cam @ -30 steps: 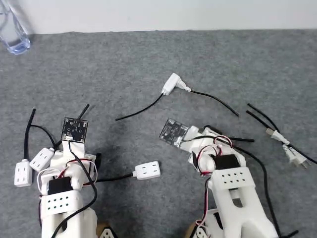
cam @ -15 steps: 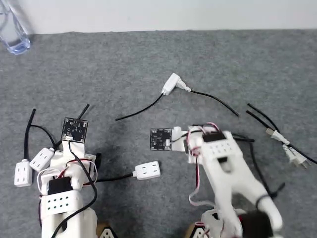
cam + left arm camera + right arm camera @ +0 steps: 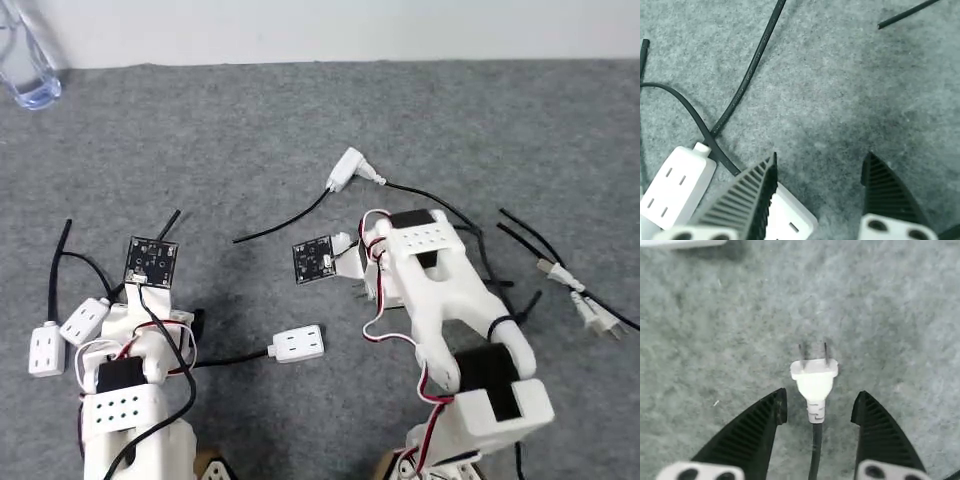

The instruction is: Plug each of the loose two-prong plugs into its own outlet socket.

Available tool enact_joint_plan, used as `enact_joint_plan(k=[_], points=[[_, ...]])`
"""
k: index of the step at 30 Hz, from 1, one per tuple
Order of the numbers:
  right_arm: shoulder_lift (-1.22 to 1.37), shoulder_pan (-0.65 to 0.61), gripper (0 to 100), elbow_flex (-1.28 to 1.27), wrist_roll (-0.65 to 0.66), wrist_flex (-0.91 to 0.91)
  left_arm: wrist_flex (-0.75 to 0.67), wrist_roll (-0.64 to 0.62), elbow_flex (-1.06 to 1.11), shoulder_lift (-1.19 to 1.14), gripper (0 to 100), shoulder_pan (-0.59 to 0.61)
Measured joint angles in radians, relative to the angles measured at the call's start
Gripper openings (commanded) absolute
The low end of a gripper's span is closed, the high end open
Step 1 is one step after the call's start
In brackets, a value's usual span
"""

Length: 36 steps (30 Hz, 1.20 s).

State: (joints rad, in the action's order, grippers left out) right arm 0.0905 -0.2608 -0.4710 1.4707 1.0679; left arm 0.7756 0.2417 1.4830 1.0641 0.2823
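**Right arm swings onto a plug, jaws not shut yet**

Grey carpeted table (image 3: 250, 120): no change. The right arm (image 3: 430, 270) was already out near the table's middle 1 sec ago; its gripper has since come down and turned. The left arm (image 3: 135, 380) hasn't moved. The right gripper (image 3: 822, 397) is now lined up w/ a white two-prong plug (image 3: 814, 376): jaws part open, one each side of the plug body, not touching it, prongs pointing away, cord running back btwn them. The left gripper (image 3: 821, 161) is part open too, holding nothing, over carpet just beside two white outlet sockets (image 3: 675, 182). A third socket (image 3: 298, 343) lies btwn the arms w/ nothing in it. A plug (image 3: 345, 170) farther out is already in a socket; more plug ends (image 3: 562, 275) are loose off to the right. Reach looks done, so the grasp is prob. next; one plug is seated, so the task is partly done
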Motion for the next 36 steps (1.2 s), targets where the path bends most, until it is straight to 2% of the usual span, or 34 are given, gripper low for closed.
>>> enact_joint_plan(k=[9,13,21,36], points=[[0.058,-0.017,20.1,0.0,0.003,0.005,0.0,0.0,0.0,0.0,25,0.0],[0.078,-0.017,8.5,0.018,0.003,0.0,0.0,0.0,0.0,0.0,25,0.0],[0.086,-0.028,4.5,0.032,0.003,-0.014,0.0,0.0,0.0,0.0,25,0.0],[0.081,-0.012,4.3,-0.008,0.003,-0.097,0.0,0.0,0.0,0.0,25,0.0]])
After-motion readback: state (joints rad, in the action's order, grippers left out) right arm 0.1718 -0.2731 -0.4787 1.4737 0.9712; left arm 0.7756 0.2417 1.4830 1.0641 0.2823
